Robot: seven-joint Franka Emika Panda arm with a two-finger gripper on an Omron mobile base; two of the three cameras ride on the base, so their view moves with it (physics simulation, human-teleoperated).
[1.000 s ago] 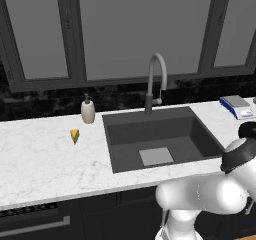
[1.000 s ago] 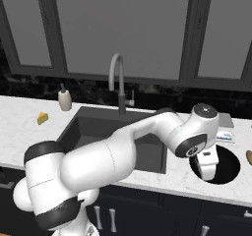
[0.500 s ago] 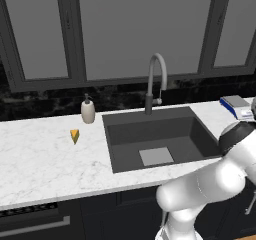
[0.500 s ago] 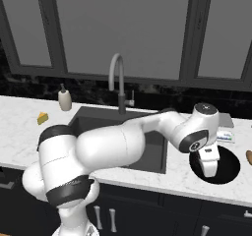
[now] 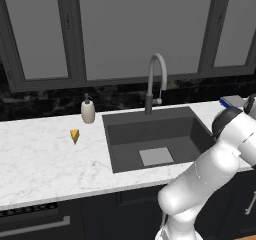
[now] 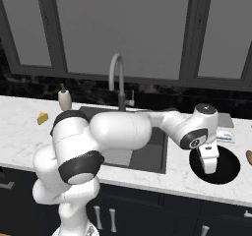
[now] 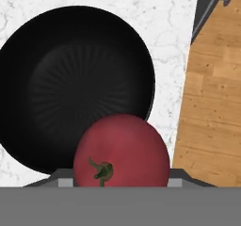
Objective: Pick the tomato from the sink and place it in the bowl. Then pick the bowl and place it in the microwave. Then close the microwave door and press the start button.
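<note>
Now the claw (image 6: 210, 168) still hung over the bowl (image 7: 70, 88) — fingers clamped on the tomato (image 7: 121, 150), which sat just above its near rim. Release looked due next.
</note>
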